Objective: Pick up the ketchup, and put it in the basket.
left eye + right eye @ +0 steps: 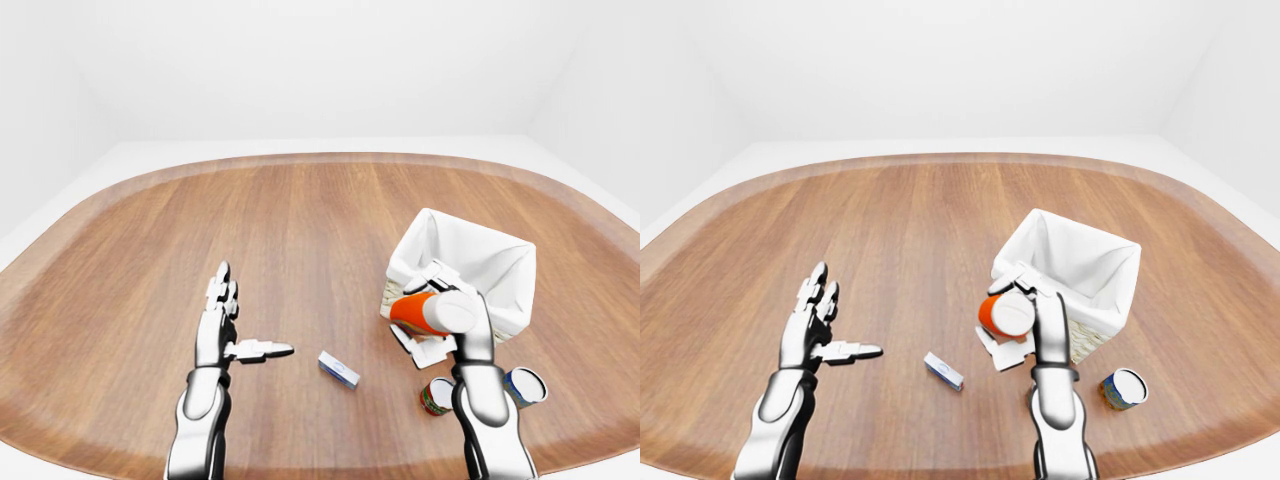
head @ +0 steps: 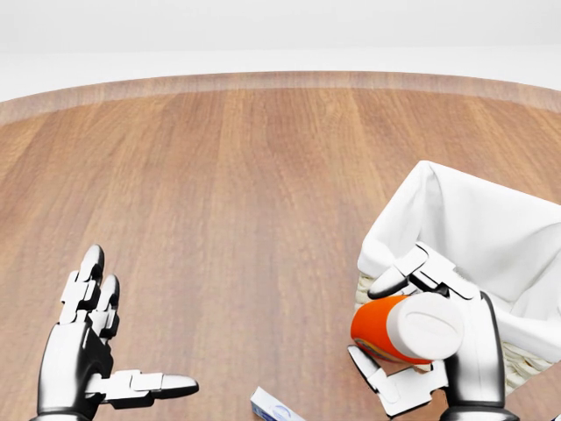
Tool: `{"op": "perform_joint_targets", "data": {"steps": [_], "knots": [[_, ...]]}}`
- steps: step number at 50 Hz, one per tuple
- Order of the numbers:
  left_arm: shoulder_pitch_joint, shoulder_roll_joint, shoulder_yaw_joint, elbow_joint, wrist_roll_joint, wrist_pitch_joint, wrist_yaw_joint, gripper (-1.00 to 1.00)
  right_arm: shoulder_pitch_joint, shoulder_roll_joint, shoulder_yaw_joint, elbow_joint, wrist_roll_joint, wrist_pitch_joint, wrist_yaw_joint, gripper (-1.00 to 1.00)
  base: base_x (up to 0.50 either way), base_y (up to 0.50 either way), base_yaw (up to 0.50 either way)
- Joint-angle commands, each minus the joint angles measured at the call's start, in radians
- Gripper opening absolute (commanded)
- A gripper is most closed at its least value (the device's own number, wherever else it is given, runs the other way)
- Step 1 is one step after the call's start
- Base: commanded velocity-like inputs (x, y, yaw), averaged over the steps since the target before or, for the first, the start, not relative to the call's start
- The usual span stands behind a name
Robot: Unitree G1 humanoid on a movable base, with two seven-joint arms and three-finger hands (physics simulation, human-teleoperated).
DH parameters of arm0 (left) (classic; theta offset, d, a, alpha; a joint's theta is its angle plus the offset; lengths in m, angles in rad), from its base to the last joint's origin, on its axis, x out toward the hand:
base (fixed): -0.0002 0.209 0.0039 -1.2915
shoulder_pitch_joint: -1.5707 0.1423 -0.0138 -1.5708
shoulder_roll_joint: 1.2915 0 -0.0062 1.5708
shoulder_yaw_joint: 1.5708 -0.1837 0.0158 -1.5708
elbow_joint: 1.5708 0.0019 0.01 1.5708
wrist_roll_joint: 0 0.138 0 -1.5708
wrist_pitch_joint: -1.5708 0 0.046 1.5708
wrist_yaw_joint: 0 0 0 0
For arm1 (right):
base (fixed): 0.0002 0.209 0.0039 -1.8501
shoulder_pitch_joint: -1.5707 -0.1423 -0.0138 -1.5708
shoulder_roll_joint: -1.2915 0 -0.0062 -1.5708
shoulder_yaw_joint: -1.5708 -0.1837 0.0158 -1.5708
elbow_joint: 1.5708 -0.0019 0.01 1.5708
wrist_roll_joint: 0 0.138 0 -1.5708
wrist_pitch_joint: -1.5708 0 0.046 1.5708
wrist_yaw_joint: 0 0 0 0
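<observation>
The ketchup (image 2: pixel 382 330) is an orange-red bottle with a white cap, lying tilted in my right hand (image 2: pixel 379 326), whose fingers are shut round it. It hangs at the lower right of the head view, just left of the basket's near corner and touching or nearly touching its cloth. The basket (image 1: pixel 470 250) is wicker with a white cloth liner and stands on the wooden table at the right. My left hand (image 2: pixel 131 326) is open at the lower left, fingers up and thumb pointing right, holding nothing.
A small blue-and-white box (image 1: pixel 339 369) lies on the table between my hands. Two cans stand near the table's lower right edge: a red-and-green one (image 1: pixel 436 396) and a blue one (image 1: pixel 525 386). The round wooden table (image 1: pixel 300 220) stretches away towards the top.
</observation>
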Motion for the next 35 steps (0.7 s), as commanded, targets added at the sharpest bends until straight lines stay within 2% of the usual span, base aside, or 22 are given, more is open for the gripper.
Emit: {"op": "perform_joint_targets", "data": {"steps": [1,5,7,11,21,29,35], "knots": [[0.005,-0.001,0.000,-0.005,0.003,0.002,-0.003,1.00,-0.028,-0.004,-0.041,-0.143,-0.013,0.032,0.006,-1.00,0.00,0.00,0.00],[0.004,-0.002,-0.003,0.000,0.006,-0.001,-0.002,1.00,-0.060,-0.009,-0.073,-0.234,-0.064,0.032,0.045,-1.00,0.00,0.00,0.00],[-0.002,-0.002,-0.004,0.018,0.011,-0.012,0.003,1.00,-0.082,-0.014,-0.081,-0.287,-0.101,0.032,0.074,-1.00,0.00,0.00,0.00],[-0.001,-0.001,-0.006,0.016,0.012,-0.010,0.004,1.00,-0.119,-0.017,-0.096,-0.325,-0.139,0.032,0.105,-1.00,0.00,0.00,0.00],[-0.001,0.000,-0.003,0.016,0.013,-0.010,0.004,1.00,-0.230,-0.059,-0.136,-0.306,-0.270,0.032,0.187,-1.00,0.00,0.00,0.00],[-0.002,0.000,-0.001,0.013,0.015,-0.010,0.007,1.00,-0.395,-0.159,-0.198,-0.168,-0.402,0.032,0.269,-1.00,0.00,0.00,0.00],[-0.004,0.000,-0.003,0.020,0.017,-0.012,0.008,1.00,-0.451,-0.209,-0.236,-0.025,-0.448,0.032,0.277,-1.00,0.00,0.00,0.00]]}}
